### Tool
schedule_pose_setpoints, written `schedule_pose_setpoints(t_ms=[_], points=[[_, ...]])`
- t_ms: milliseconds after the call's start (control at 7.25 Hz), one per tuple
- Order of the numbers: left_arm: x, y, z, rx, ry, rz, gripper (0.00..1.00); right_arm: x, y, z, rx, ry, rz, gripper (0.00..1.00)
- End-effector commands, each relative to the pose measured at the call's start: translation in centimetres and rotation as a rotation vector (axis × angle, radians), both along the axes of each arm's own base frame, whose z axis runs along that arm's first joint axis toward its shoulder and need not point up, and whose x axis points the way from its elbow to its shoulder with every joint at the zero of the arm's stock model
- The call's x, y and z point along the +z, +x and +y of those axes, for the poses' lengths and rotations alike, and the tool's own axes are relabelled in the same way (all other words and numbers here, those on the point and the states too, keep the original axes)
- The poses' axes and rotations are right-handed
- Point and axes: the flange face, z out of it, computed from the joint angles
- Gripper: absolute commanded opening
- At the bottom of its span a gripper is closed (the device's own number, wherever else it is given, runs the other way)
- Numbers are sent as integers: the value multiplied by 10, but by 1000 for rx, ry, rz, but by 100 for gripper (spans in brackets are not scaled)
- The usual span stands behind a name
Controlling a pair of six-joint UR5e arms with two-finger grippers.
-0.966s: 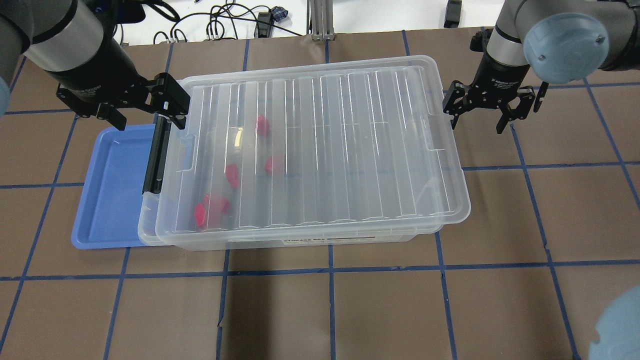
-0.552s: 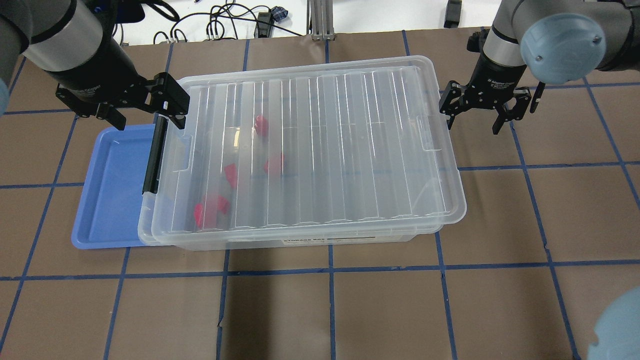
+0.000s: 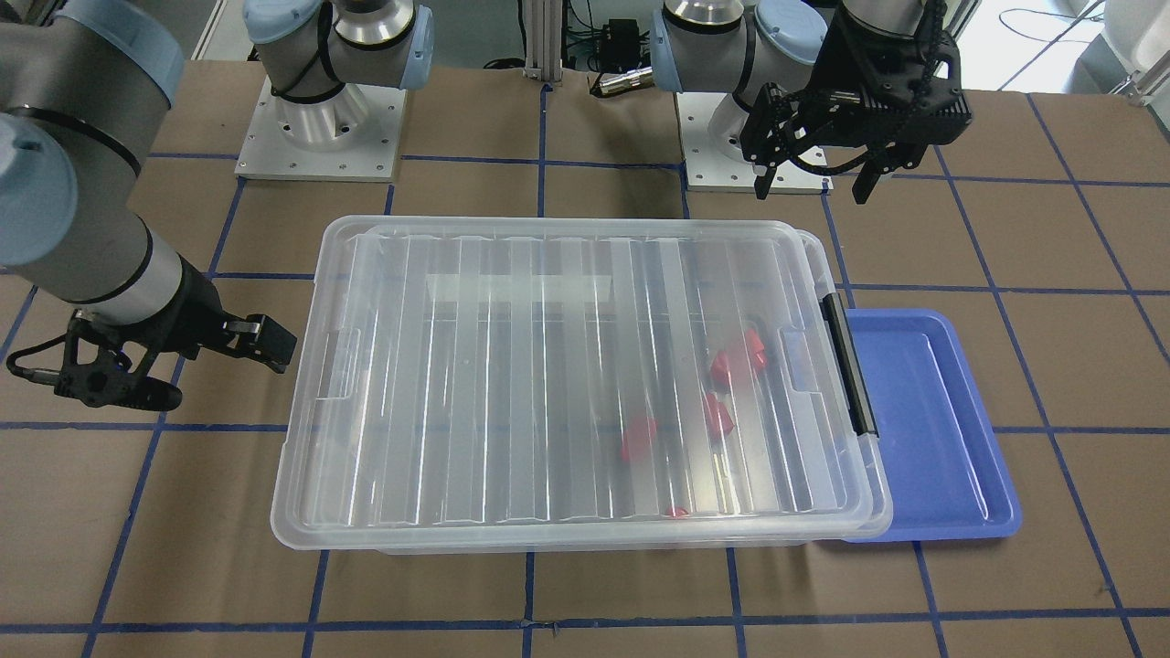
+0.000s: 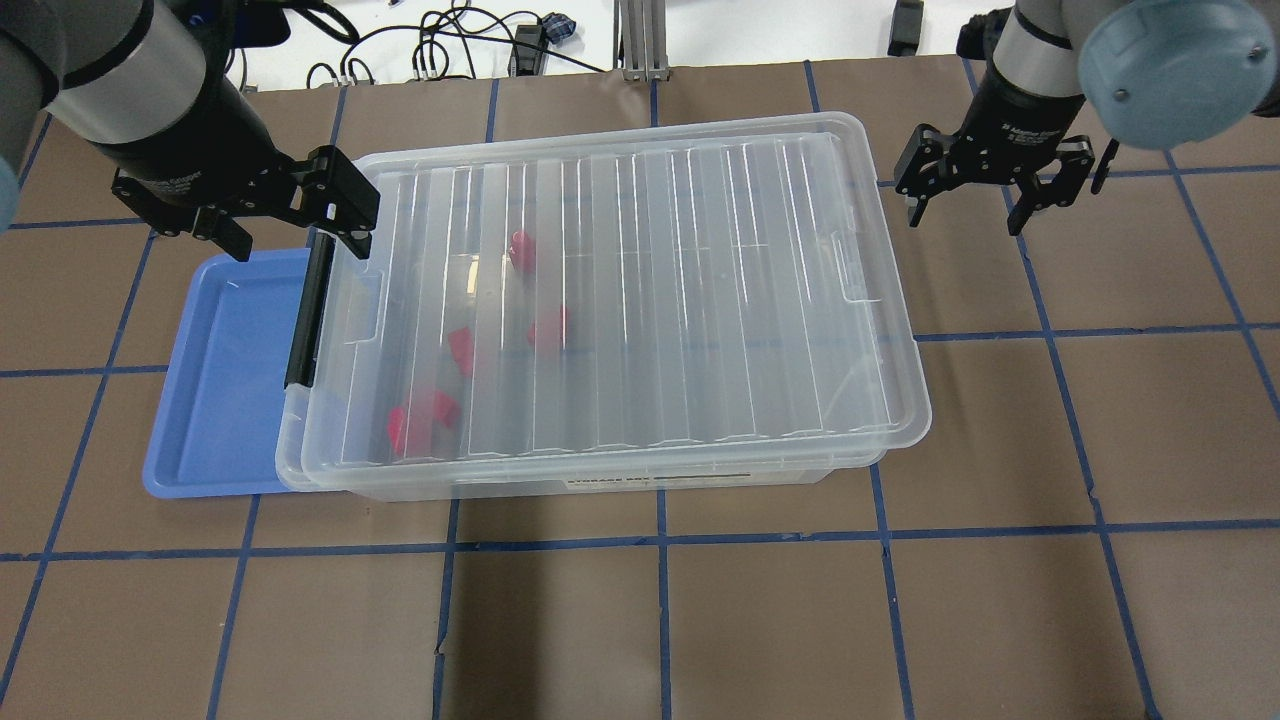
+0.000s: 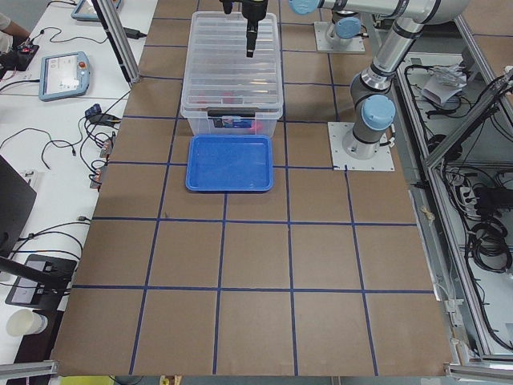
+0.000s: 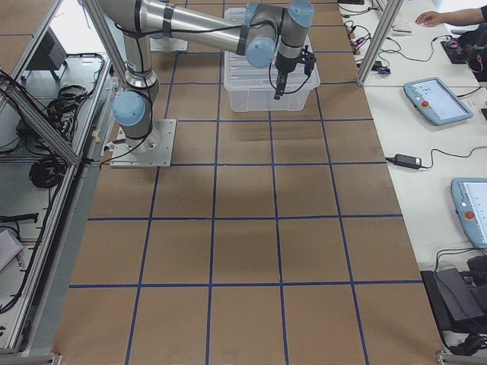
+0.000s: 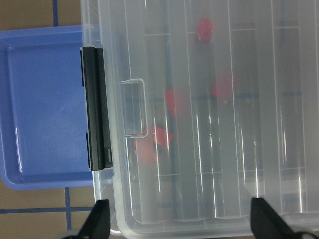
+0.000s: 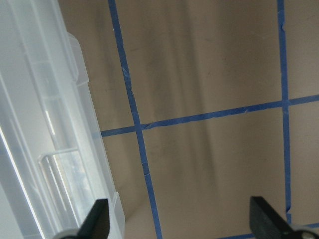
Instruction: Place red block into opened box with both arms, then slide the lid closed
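The clear box [image 4: 650,482] stands mid-table with its ribbed lid [image 4: 650,290] lying flat over it, shifted slightly toward the right end. Several red blocks [image 4: 520,250] [image 3: 736,356] [image 7: 204,30] lie inside, toward the end with the black latch bar [image 4: 305,310]. My left gripper [image 4: 290,228] [image 3: 813,183] [image 7: 182,224] hovers open above the far corner of that latch end, holding nothing. My right gripper [image 4: 970,210] [image 3: 206,375] [image 8: 182,224] is open over bare table just off the box's other short end, apart from the lid.
A shallow blue tray [image 4: 220,380] lies against and partly under the latch end. Cables [image 4: 440,50] run along the table's far edge. Both arm bases [image 3: 320,128] stand behind the box. A person's hand [image 6: 434,17] rests on a side bench.
The lid slid left over the box as my right gripper pressed on its right end. That gripper has since risen a little. My left gripper stayed put.
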Motion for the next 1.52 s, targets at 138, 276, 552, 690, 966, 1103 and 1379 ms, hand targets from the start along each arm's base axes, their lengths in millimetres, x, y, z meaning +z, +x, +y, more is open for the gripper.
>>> schedule_pose_setpoints(t_ms=[138,276,552,690,966,1103,1379], points=[[-2,0,-1,0,3,0,100,54,13,68,4,12,-7,100],[-2,0,-1,0,3,0,100,59,15,80,3,20,-14,100],[-2,0,-1,0,3,0,100,63,45,85,68,2,-9,100],[-4,0,-4,6,10,-1,100,61,50,86,89,11,5,100],[7,3,-14,11,7,-22,100,62,49,88,86,11,10,100],[9,2,-20,9,14,-20,100,63,47,88,83,14,8,100],[11,1,-30,9,10,-20,100,63,49,88,83,11,10,100]])
